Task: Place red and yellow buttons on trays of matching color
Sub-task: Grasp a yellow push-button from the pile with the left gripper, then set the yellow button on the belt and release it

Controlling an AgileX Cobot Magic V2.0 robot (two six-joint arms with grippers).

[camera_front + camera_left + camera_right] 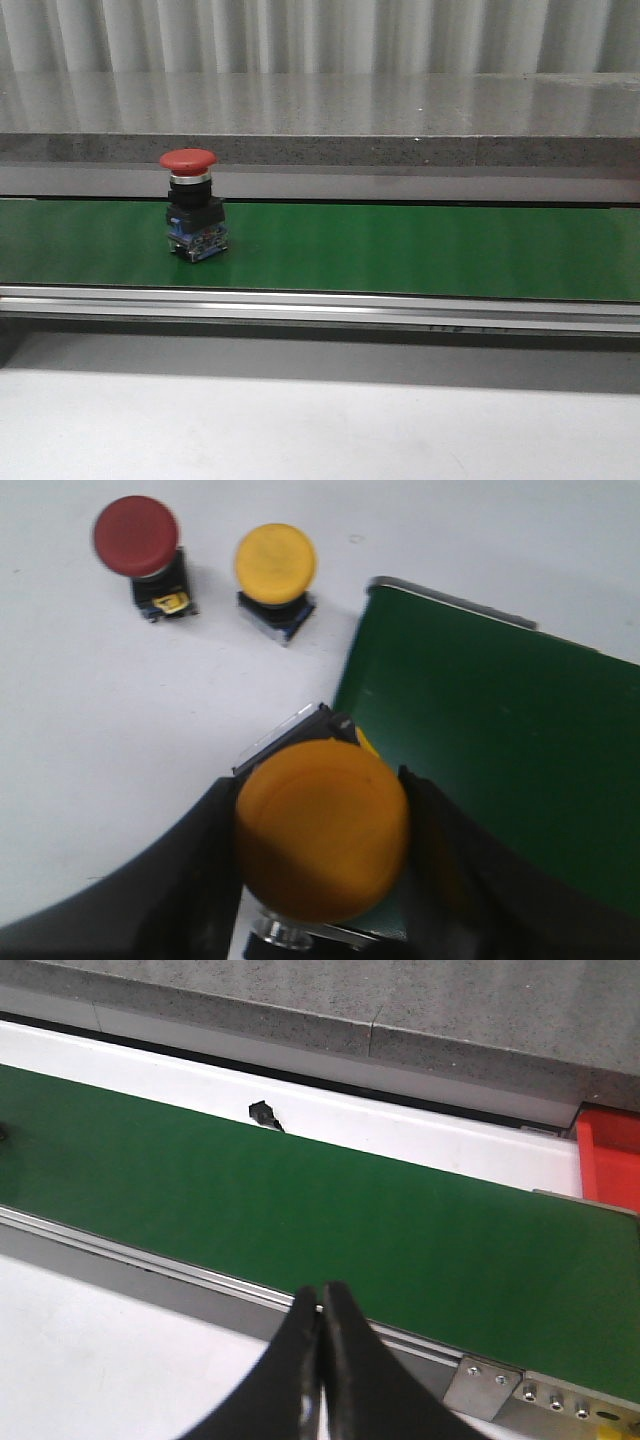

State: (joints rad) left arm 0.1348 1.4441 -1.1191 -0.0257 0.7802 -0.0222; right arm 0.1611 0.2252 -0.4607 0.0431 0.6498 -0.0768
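A red button point(189, 160) on a black and blue base stands upright on the green belt point(400, 250) in the front view, left of centre. In the left wrist view my left gripper point(322, 830) is shut on a yellow-orange button point(320, 825), held by the end of the green belt point(500, 750). Beyond it a red button point(137, 537) and a yellow button point(275, 564) stand on the white table. In the right wrist view my right gripper point(320, 1295) is shut and empty above the belt's near rail. Neither gripper shows in the front view.
A grey stone ledge point(320, 120) runs behind the belt. A metal rail point(320, 305) borders the belt's near side, with white table point(300, 420) in front. A corner of a red tray point(610, 1155) shows past the belt's end in the right wrist view.
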